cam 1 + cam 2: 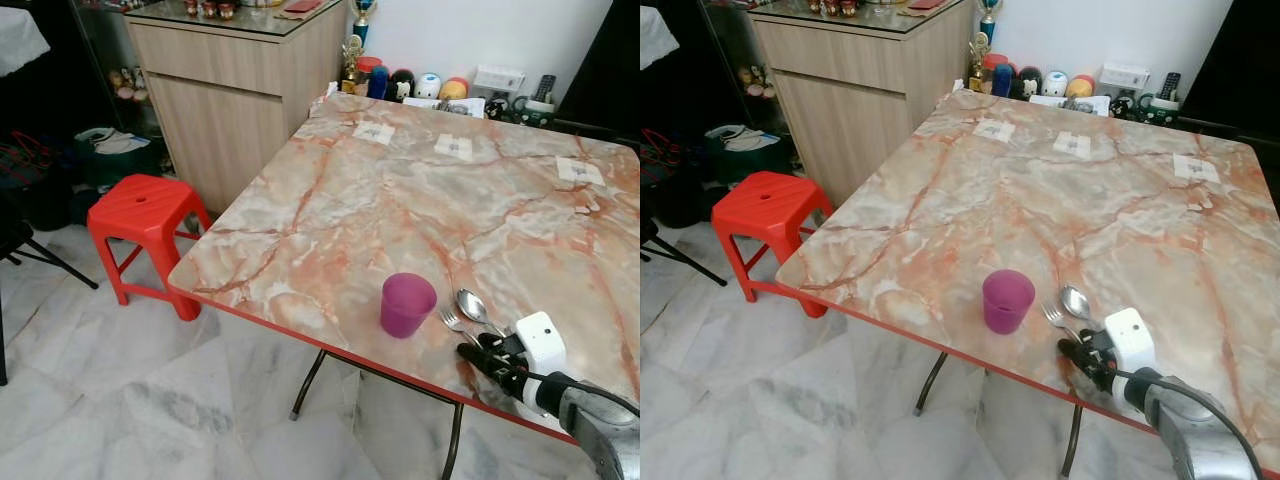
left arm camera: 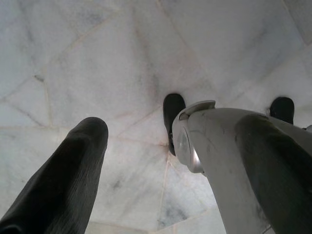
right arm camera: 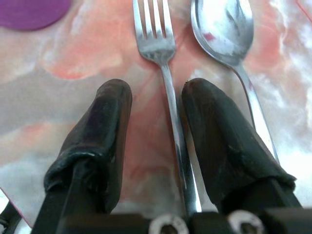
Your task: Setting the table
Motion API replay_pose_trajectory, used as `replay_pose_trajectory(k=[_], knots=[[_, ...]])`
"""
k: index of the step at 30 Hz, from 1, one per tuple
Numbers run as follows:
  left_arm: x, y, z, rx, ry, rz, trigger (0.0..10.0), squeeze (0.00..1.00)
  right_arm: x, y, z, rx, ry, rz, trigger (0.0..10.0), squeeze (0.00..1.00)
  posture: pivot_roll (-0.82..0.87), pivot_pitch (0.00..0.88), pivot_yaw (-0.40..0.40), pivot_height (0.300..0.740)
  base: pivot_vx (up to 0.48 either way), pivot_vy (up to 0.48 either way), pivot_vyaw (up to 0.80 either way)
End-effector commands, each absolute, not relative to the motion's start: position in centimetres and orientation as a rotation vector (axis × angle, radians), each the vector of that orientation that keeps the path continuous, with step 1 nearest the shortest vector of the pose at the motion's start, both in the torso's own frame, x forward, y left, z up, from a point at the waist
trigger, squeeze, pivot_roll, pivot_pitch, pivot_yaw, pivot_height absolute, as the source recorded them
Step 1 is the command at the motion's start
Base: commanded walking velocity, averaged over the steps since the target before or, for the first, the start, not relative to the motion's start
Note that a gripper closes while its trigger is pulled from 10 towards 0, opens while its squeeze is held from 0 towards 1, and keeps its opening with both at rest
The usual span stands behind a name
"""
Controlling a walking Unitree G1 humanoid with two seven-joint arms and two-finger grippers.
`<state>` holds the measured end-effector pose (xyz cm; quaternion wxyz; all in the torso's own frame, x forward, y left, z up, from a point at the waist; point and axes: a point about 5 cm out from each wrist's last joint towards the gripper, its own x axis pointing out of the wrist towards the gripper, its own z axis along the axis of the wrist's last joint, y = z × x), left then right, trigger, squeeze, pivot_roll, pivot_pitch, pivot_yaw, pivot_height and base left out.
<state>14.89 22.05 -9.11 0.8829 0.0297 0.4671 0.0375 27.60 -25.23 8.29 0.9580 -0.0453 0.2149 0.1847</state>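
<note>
Left eye view: marble-patterned table (image 1: 400,200) with a red edge. A purple cup (image 1: 407,304) stands near the table's front edge. Just beside the cup, on the side away from the red stool (image 1: 145,225), lie a fork (image 1: 452,320) and a spoon (image 1: 474,308), side by side, heads pointing toward the table's far side. The right gripper (image 1: 476,352) rests low at the fork's handle end, close to the front edge; a white block sits on its wrist. Three small paper squares (image 1: 454,147) lie toward the table's far side. A wooden cabinet (image 1: 235,90) stands beyond the stool, and figurines and trinkets (image 1: 415,85) line the wall past the table's far edge.

Right eye view: same layout. Cup (image 1: 1007,300), fork (image 1: 1055,316) and spoon (image 1: 1076,301) are grouped near the table's front edge, gripper at the fork's handle end.

Left wrist view: left gripper (image 2: 175,146) hangs over pale marble floor tiles (image 2: 97,73), away from the table, fingers spread wide and holding nothing. One of the robot's silver limbs crosses in front.

Right wrist view: right gripper's fingers (image 3: 105,131) are parted, one either side of the fork handle (image 3: 175,131), which lies flat on the table between them. Whether the pads touch the handle cannot be told. The spoon (image 3: 226,29) lies just beside the fork, its handle passing under the edge of one finger. The cup's purple rim (image 3: 31,12) shows beyond the other finger.
</note>
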Motion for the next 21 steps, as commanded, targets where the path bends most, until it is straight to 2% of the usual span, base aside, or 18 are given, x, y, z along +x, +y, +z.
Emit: replay_pose_trajectory(k=[1,9,16,17,18,21], knots=[[14.1,22.1,-9.4,0.059,1.001,0.082,10.0,0.0,27.6,-25.2,8.0,-0.094,0.447,0.374,10.0,0.0,-0.02,0.091,-0.008,0.74,0.0,0.0,0.0],[14.6,22.0,-9.3,0.059,0.994,0.075,10.0,0.0,28.0,-24.7,7.4,-0.07,0.45,0.376,10.0,0.0,-0.01,0.107,-0.006,0.74,0.0,0.0,0.0],[13.2,22.8,-9.6,0.058,1.015,0.082,10.0,0.0,28.1,-24.5,6.6,-0.063,0.475,0.373,10.0,0.0,-0.01,0.115,-0.007,0.74,0.0,0.0,0.0],[13.0,22.9,-9.6,0.058,1.017,0.083,10.0,0.0,28.1,-24.4,6.6,-0.06,0.477,0.371,7.5,0.0,-0.01,0.115,-0.007,0.74,0.0,0.0,0.0],[12.9,23.0,-9.6,0.057,1.017,0.085,10.0,0.0,28.1,-24.4,6.5,-0.058,0.479,0.372,0.2,0.0,-0.01,0.117,-0.007,0.74,0.0,0.0,0.0],[12.6,23.2,-9.6,0.057,1.018,0.087,10.0,0.0,28.0,-24.3,6.3,-0.059,0.485,0.377,0.0,0.0,-0.01,0.119,-0.008,0.74,0.0,0.0,0.0]])
